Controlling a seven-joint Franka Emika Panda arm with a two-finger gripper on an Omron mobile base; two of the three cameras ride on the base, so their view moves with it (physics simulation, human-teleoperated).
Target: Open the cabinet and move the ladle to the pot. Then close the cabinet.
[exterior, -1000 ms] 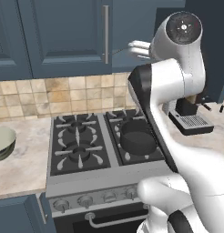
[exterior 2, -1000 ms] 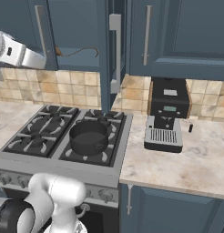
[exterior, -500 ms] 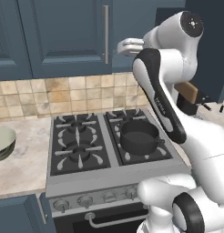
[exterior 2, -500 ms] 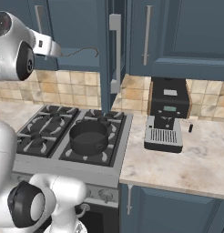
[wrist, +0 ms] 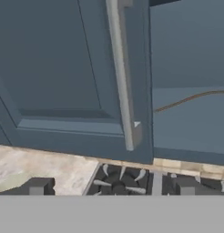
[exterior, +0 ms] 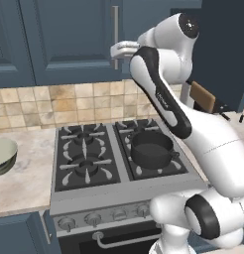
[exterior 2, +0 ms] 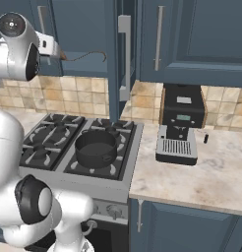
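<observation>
1. The cabinet (exterior 2: 83,29) over the stove stands open on one side: its right door (exterior 2: 124,54) is swung out edge-on toward the room, its silver handle (exterior 2: 124,56) facing right, while the left door (exterior: 69,39) is shut flat
2. The tool (wrist: 111,193) is up at cabinet height, just in front of the shut left door and close to that door's handle (wrist: 120,73) – its dark finger tips (wrist: 38,186) stand wide apart with nothing between them
3. In the hand view the handle's lower end stops just above the door's bottom edge; right of the door edge the open inside of the cabinet shows
4. The ladle (exterior 2: 86,55) lies inside the open cabinet, its thin handle (wrist: 191,98) running across the lower shelf space, apart from the tool
5. In the right base view the ladle's curved end sits left of the open door's edge, with almost no gap between them
6. The pot (exterior: 151,149) sits on the front right burner of the stove (exterior: 84,163), well below the cabinet – the space above it is open
7. A pale bowl (exterior: 2,156) rests on the bench (exterior: 20,178) left of the stove, cut by the picture edge
8. A coffee machine (exterior 2: 179,130) stands on the bench (exterior 2: 211,177) to the right, against the tiled wall, below another shut cabinet
</observation>
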